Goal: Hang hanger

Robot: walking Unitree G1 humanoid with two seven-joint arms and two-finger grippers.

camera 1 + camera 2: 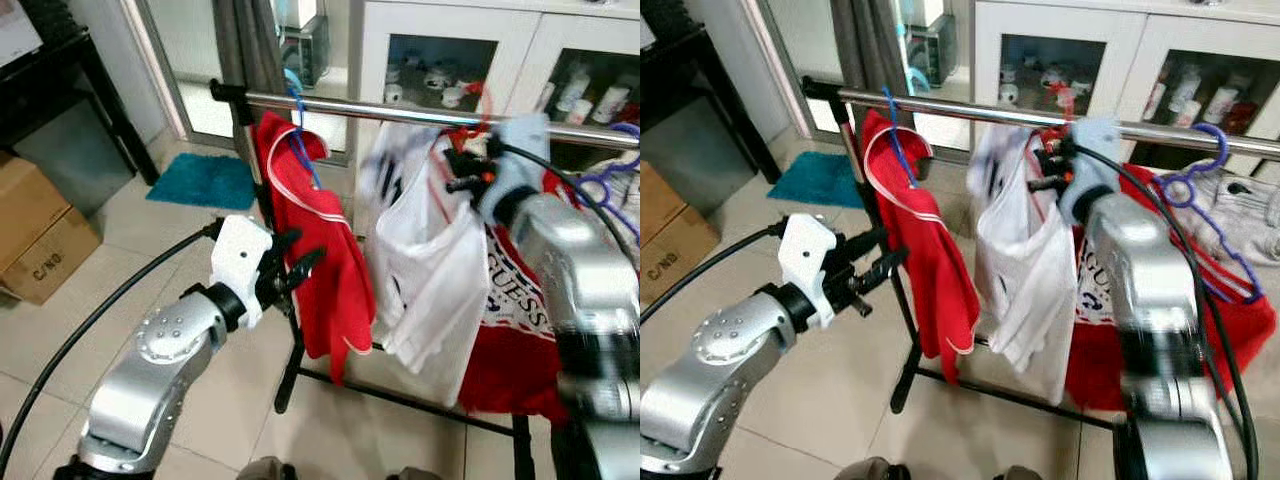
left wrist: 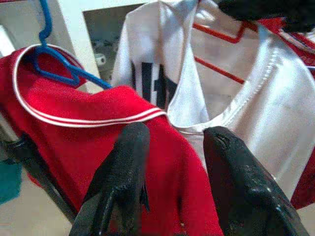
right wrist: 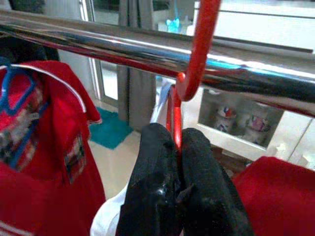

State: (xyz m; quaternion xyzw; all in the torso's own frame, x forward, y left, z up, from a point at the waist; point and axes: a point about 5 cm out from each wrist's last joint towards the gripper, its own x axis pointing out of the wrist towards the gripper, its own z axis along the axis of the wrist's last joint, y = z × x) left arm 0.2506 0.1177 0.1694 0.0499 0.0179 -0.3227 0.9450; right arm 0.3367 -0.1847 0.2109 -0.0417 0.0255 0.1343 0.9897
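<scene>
A: Where was the red hanger point(image 3: 199, 54) when you looked?

B: Upper right of the head view, up against the steel rail point(image 1: 400, 110). The right end effector point(image 3: 177, 142) was clenched on the hanger's neck, just below the hook. In the wrist view the hook curved up across the front of the rail, touching or nearly so; I couldn't tell whether it had gone over the top yet.

A: And the axis?

B: The rail ran left to right across the frame, polished round tube, very reflective. The hanger's neck stood roughly upright, straight above the fingers. My guess is the next move calls for carrying the hook over the bar and settling it down.

A: What hung from it?

B: A white jersey point(image 1: 430, 270), glossy and slippery-looking, draped loose at centre frame. Left of it, a red shirt point(image 1: 320, 260) with white piping on a thin blue hanger point(image 1: 298, 135). Far right, a purple hanger point(image 1: 1200, 190) already on the rail.

A: The other arm?

B: The left end effector point(image 2: 172, 162) sat lower left, released, its black fingers spread just short of the red shirt, holding nothing. The right arm was plainly nearer the rail.
</scene>
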